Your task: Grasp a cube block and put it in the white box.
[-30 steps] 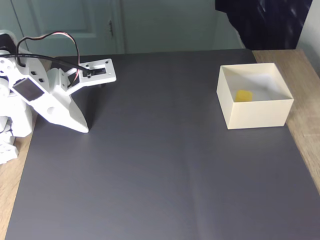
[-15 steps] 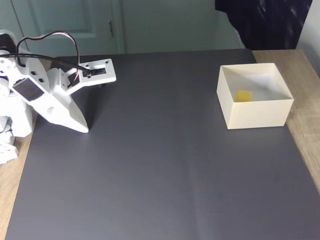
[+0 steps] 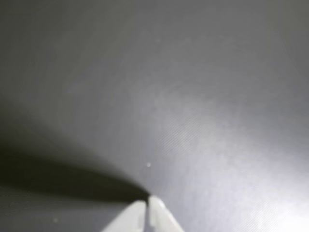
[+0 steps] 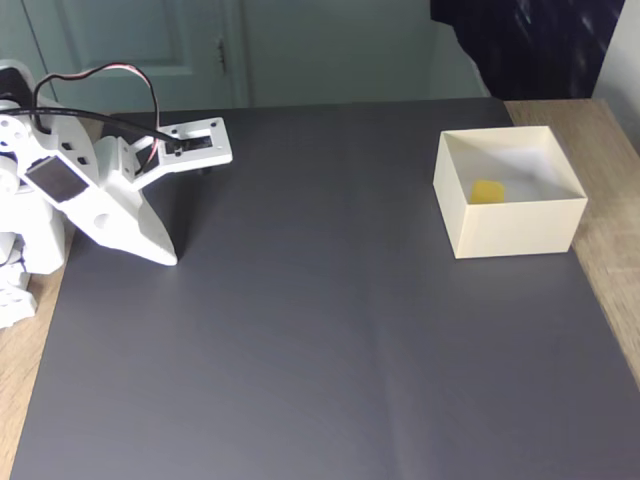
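Observation:
A small yellow cube block (image 4: pixel 487 191) lies inside the white box (image 4: pixel 510 226) at the right of the fixed view, near the box's front left wall. My white gripper (image 4: pixel 168 256) is folded back at the far left of the dark mat, its tip down on the mat, far from the box. In the wrist view my gripper (image 3: pixel 147 202) enters from the bottom edge with its two white fingertips pressed together and nothing between them, over bare dark mat.
A dark grey mat (image 4: pixel 320 330) covers most of the table, with bare wood (image 4: pixel 610 250) along the right side and lower left corner. The arm's white base (image 4: pixel 25 240) and red-black cables (image 4: pixel 95 75) stand at the left edge. A door is behind.

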